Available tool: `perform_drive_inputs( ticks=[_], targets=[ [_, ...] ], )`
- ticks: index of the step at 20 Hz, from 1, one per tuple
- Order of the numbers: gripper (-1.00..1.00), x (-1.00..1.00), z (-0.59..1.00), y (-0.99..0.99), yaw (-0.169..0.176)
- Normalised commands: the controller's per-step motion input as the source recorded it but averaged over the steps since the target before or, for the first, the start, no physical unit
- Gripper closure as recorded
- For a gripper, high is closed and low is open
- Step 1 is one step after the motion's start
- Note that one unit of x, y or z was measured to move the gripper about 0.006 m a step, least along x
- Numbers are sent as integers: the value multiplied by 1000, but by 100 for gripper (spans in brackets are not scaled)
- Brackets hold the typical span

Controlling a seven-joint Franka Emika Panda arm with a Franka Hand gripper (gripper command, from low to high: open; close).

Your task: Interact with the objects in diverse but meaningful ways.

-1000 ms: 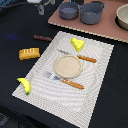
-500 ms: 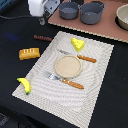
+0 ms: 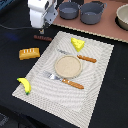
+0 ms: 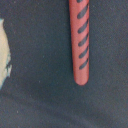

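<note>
Now we see our hand low over the reddish-brown sausage, which lies on the dark surface just beside the far corner of the striped placemat. We cannot tell if the hand is open or closed. In the wrist view the sausage shows dark diagonal stripes. The striped bun lies off the mat and the banana on it, at the near-left corner; the cheese wedge lies on it, near the round plate.

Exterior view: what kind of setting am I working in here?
Probably a mock dining setup with toy food: a striped placemat holding a plate, fork and knife, with grey pots behind.
</note>
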Motion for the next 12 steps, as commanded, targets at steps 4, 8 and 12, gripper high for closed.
perform_drive_inputs(
  ticks=[4,8,12],
  targets=[
    [-100,-164,-499,0,53],
    [-100,-105,-488,-5,44],
    [100,-98,-456,-24,36]
  ],
)
